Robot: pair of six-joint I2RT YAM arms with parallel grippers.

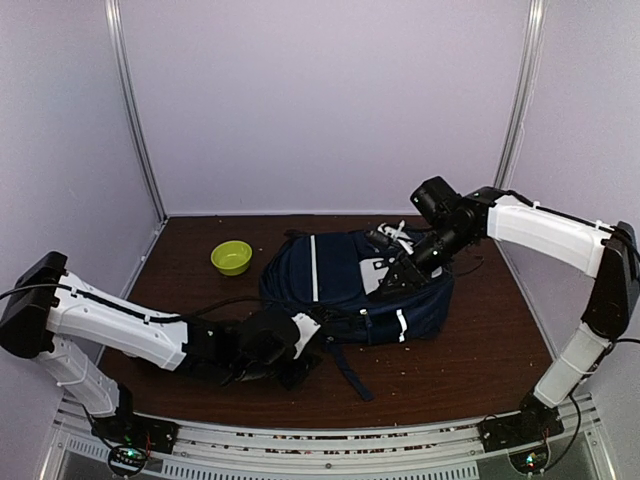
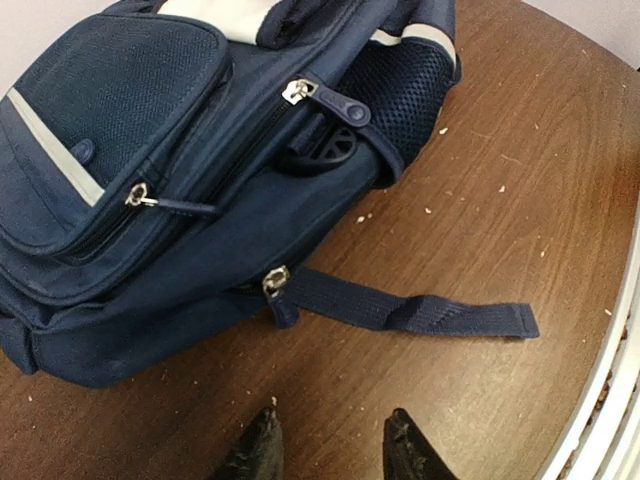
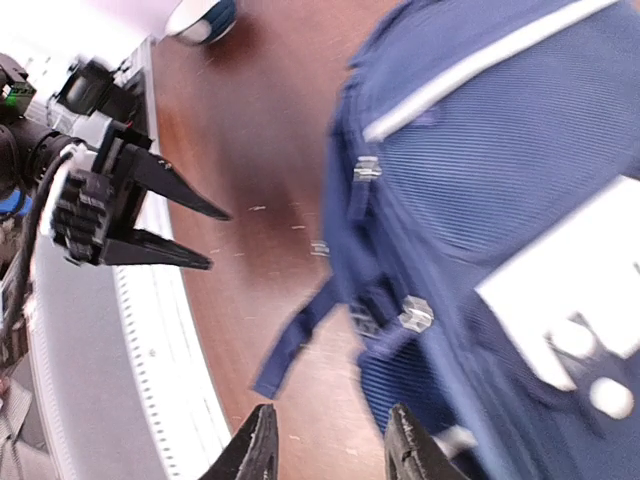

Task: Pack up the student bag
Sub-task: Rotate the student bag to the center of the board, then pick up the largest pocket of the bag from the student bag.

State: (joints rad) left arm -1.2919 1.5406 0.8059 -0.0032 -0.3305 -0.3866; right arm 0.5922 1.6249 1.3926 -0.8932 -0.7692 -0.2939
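Progress looks late-stage to me, though that's only a guess.

Starting at the lower left of the overhead view, the left gripper (image 2: 330, 452) sits low over the dark brown wooden table (image 1: 480, 370), just beside the bag's near corner. Its fingers are spread with nothing between them.

Up and a bit left of it is a small lime-green round bowl (image 1: 231, 257). It's close to the bag but not touching, and it looks empty from above.

Centre frame is the student bag (image 1: 345, 285), a big navy-blue fabric backpack with a white stripe and white patches, lying flat on the wood. In the left wrist view, the front-pocket zips I can see look drawn shut. A loose navy webbing strap (image 2: 420, 312) trails onto the table. A black plastic thing (image 2: 322, 150) shows by the mesh side pocket, and I can't tell if it's a buckle or cargo.

Right of centre, the right gripper (image 3: 330, 445) hovers over the right part of the bag, fingers apart too and holding nothing.

So there's no loose school stuff lying around and both grippers are empty. I reckon what's left is the bowl, if it even counts, or a final zip check.
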